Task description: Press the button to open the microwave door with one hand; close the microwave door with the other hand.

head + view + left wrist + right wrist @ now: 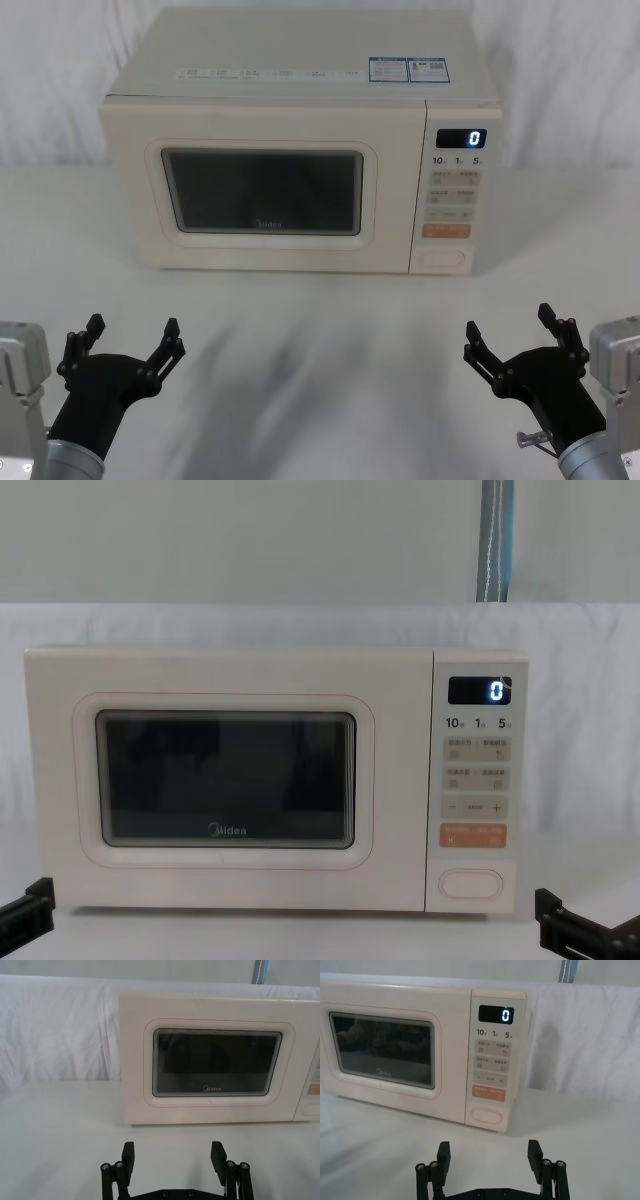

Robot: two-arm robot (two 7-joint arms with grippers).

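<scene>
Left gripper (pixel 132 335): you have it low over the table's near left corner, fingers spread wide and holding nothing, pointed toward the microwave and well short of it. In the left wrist view its two notched fingertips (pixel 128 1156) stand apart over bare cloth.

Right gripper (pixel 510 330): you find it over the table's near right corner, released the same way, empty, well apart from the appliance. In the right wrist view it faces the control panel's side, with open cloth between.

Table (pixel 320 360): white cloth cover, bare between the two grippers.

Microwave (pixel 300 150): cream Midea countertop unit, standing square at the middle of the table toward its far edge, front facing you.

Microwave door (pixel 260 190): shut flush with the body; dark rounded-rectangle window, logo under the glass.

Control panel (pixel 476 790): narrow strip on the front's right side. Display (pixel 479 690) reads 0. Below it, beige labelled keys, then an orange key (pixel 474 834).

Button (pixel 472 883): cream oval, lowest on the panel, directly under the orange key; nothing touches it.

Backdrop: white cloth behind the table's far edge.
</scene>
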